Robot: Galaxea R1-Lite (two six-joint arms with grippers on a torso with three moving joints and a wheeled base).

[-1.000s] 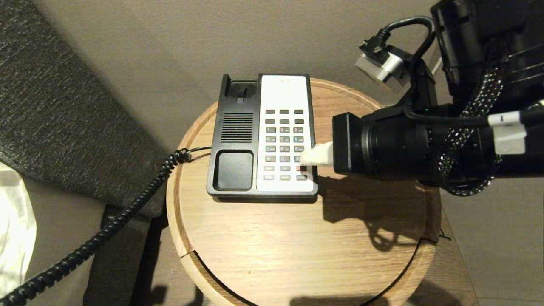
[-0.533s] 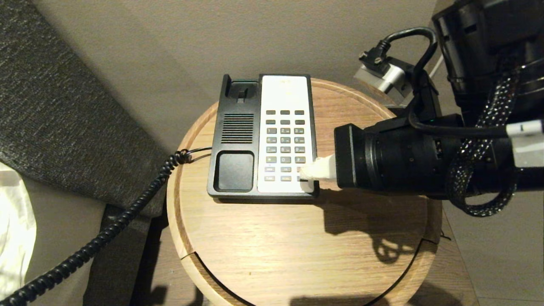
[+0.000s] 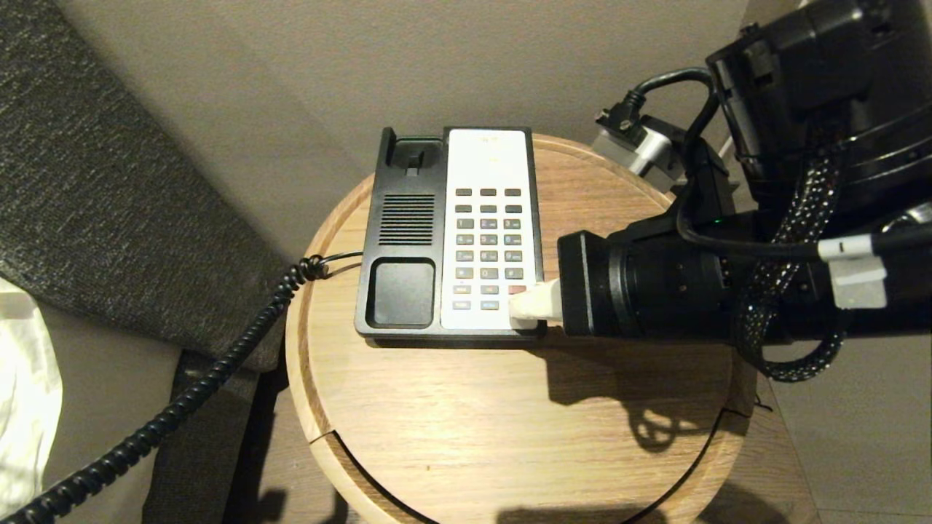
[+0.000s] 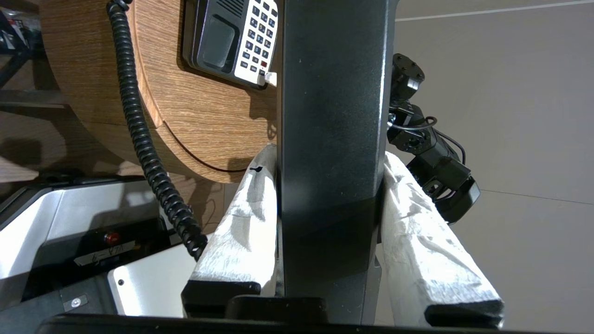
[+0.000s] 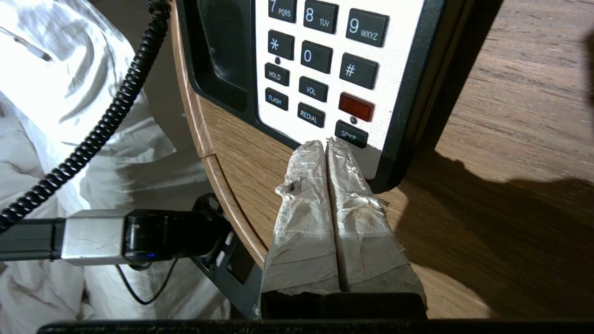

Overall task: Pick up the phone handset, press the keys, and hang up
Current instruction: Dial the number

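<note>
The right gripper [image 5: 327, 144] has its 2 white-wrapped fingers [image 5: 301, 218] pressed flat together with nothing between them, the tips resting at the near edge of the keypad [image 5: 325, 69] right beside the SPKR key [image 5: 351, 133]. In the head view that gripper [image 3: 518, 314] reaches in from the right, slanting down toward the table [image 3: 510, 429], and covers the near right corner of the phone base [image 3: 408, 240]. A red key [image 5: 356, 106] sits just past the SPKR key, with REDIAL and VOL to one side.

The left gripper [image 4: 330, 157] holds the handset [image 4: 332, 139] off to the robot's left (outside the head view): its 2 wrapped fingers [image 4: 241, 222] stand partly apart and clamp the glossy black bar on both sides. The cradle [image 3: 402, 291] on the black half of the base lies bare.

A coiled cord [image 3: 182, 393] runs from the left side of the base over the table rim and down toward the lower left. The round wooden table stands against a beige wall [image 3: 364, 65], with dark grey fabric [image 3: 87, 182] and a white sheet [image 3: 22, 393] to the left.
</note>
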